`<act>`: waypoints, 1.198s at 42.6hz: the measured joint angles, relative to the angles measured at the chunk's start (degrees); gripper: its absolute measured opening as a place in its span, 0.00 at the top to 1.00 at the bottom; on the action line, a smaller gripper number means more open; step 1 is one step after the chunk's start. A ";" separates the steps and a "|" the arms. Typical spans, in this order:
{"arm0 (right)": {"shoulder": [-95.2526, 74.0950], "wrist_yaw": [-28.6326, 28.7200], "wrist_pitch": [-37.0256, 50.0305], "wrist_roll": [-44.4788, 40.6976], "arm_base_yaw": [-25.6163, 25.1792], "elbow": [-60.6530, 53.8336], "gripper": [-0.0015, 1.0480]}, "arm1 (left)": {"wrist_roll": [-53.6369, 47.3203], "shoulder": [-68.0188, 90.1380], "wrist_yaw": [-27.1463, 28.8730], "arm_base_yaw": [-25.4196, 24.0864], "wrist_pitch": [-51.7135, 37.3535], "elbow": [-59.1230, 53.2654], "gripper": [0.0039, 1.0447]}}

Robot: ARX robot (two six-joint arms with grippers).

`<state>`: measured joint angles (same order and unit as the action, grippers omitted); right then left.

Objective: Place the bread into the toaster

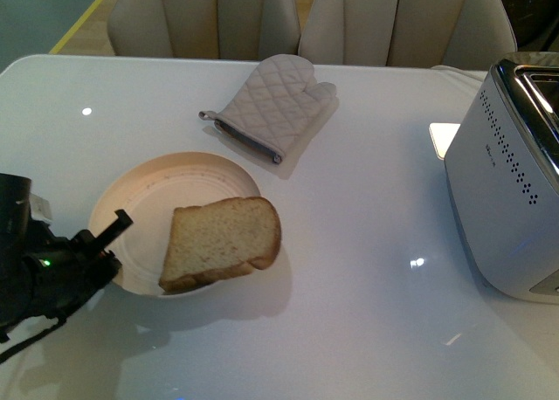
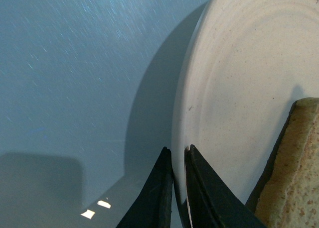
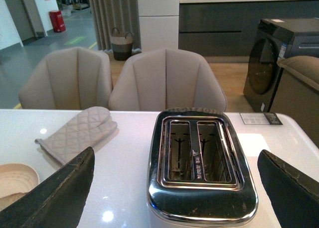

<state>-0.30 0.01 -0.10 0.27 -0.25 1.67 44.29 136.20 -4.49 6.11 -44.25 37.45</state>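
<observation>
A slice of light-brown bread (image 1: 223,241) lies on a cream plate (image 1: 148,195), overhanging its right rim. My left gripper (image 1: 113,243) is shut on the plate's left rim; in the left wrist view the black fingers (image 2: 202,188) pinch the rim of the plate (image 2: 239,78), with the bread (image 2: 294,173) close by. The white toaster (image 1: 507,199) stands at the table's right edge. In the right wrist view my right gripper (image 3: 182,188) is open, its fingers spread wide on either side of the toaster's chrome top (image 3: 199,153) with two empty slots.
A grey quilted oven mitt (image 1: 275,103) lies behind the plate, also seen in the right wrist view (image 3: 77,131). Beige chairs (image 1: 306,16) stand behind the white table (image 1: 367,269). A dark appliance (image 3: 276,58) stands far right.
</observation>
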 joint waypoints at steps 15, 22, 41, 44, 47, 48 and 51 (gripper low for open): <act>0.00 0.00 0.00 0.00 0.00 0.00 0.08 | 10.82 -2.08 2.03 11.41 0.52 -1.90 0.96; 0.00 0.00 0.00 0.00 0.00 0.00 0.08 | 14.43 -2.80 3.21 13.60 1.16 -1.75 0.96; 0.00 0.00 0.00 0.00 0.00 0.00 0.08 | 14.64 -11.72 4.17 11.17 -0.94 -8.02 0.36; 0.00 0.00 0.00 0.00 0.00 0.00 0.08 | 13.53 -15.41 4.28 8.90 -1.31 -10.64 0.28; 0.00 0.00 0.00 0.00 0.00 0.00 0.08 | 11.76 -20.31 4.52 6.21 -1.25 -13.35 0.20; 0.00 0.00 0.00 0.00 0.00 0.00 0.08 | 10.01 -25.14 4.50 3.93 -1.22 -15.50 0.13; 0.00 0.00 0.00 0.00 0.00 0.00 0.08 | 7.65 -32.28 4.07 1.38 -0.31 -17.75 0.05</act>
<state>-0.30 0.01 -0.10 0.27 -0.25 1.67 51.94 103.92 -0.43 7.49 -44.56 19.70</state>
